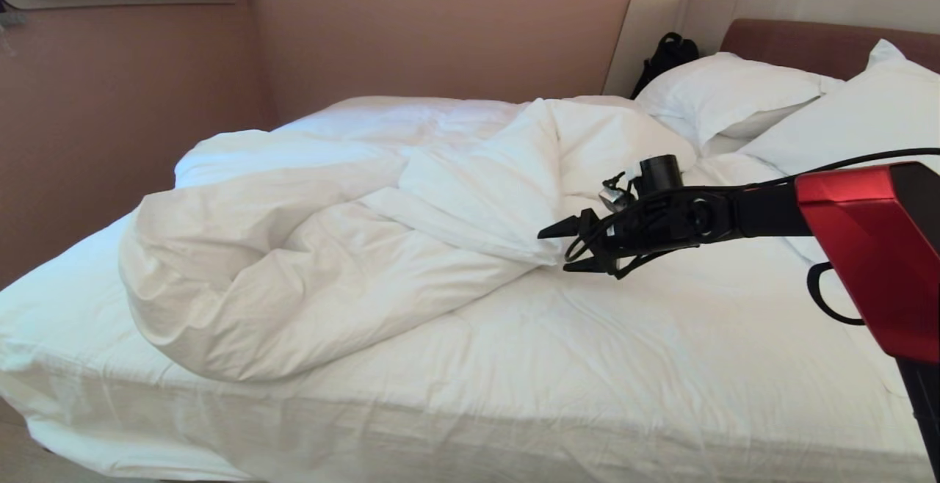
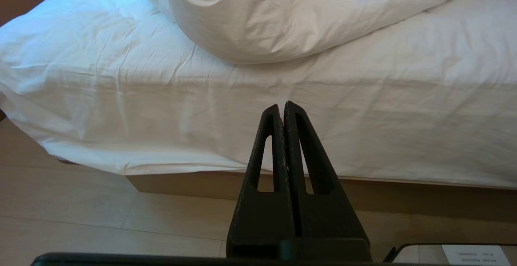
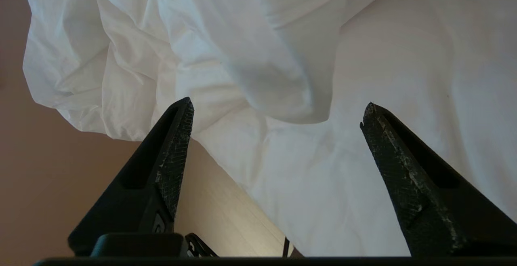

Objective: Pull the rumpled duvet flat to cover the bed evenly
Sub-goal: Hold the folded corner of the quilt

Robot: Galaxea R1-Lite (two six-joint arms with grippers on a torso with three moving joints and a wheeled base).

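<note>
The rumpled duvet lies bunched in a thick white heap across the left and middle of the bed. One folded corner of it points toward my right gripper. That gripper hovers over the sheet just right of the corner, open and empty. In the right wrist view the duvet hangs ahead of the spread fingers, apart from them. My left gripper is shut and empty, low beside the bed's near side, facing the mattress and the duvet.
Two white pillows lean on the headboard at the back right, with a black bag beside them. A pinkish wall runs close along the bed's left side. Pale floor shows below the mattress edge.
</note>
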